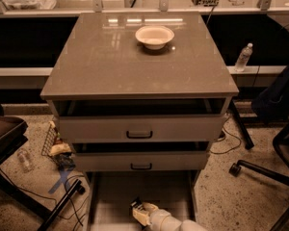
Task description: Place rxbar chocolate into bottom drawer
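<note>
Grey shallow bottom drawer [168,191] sat under pale gripper [142,213], grip state couldn't tell; unseen rxbar chocolate was likely light, slick, best pinched across flat faces.

No lettering can be read anywhere (the end effector [140,213] sits over the bottom drawer [116,200])

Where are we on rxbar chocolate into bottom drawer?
Done: the bottom drawer stands pulled out, its pale floor exposed. In hand: the claw is over that floor at the camera view's bottom edge; whether it holds the rxbar chocolate I cannot tell. Left: no bar lies loose in the drawer yet, so release and withdrawal remain.
</note>
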`<state>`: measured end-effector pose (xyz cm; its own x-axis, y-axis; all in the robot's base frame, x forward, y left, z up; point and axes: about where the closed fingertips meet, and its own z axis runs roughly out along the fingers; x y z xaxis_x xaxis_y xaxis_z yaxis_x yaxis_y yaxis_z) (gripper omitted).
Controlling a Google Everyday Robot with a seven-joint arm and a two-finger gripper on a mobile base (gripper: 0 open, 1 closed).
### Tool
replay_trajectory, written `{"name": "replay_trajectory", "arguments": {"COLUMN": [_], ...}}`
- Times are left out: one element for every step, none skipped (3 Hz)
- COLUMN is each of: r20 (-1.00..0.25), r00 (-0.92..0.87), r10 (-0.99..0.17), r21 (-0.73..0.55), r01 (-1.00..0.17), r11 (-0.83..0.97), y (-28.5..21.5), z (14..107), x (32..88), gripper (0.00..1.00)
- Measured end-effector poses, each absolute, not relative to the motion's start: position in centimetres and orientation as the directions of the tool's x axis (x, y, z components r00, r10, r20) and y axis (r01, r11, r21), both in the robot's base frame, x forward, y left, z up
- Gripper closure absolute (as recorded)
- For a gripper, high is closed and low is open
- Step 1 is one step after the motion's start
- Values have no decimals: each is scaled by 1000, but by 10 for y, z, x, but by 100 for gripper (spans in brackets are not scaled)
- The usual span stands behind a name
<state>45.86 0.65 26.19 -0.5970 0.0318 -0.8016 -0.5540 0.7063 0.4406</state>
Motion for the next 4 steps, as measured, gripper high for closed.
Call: {"name": "replay_trajectory", "arguments": {"r20": [-770,-761,-760,-760], "r00": [-638,-649,-649,-650], "r10": [22,16,15,16], "r21": [454,451,452,453], "r01": [-523,-510,-511,-512], "r11": [721,732,731,730], "y": [34,40,41,42], "z": [229,219,219,219], "x": [452,451,451,451], "gripper": [100,87,63,41]}}
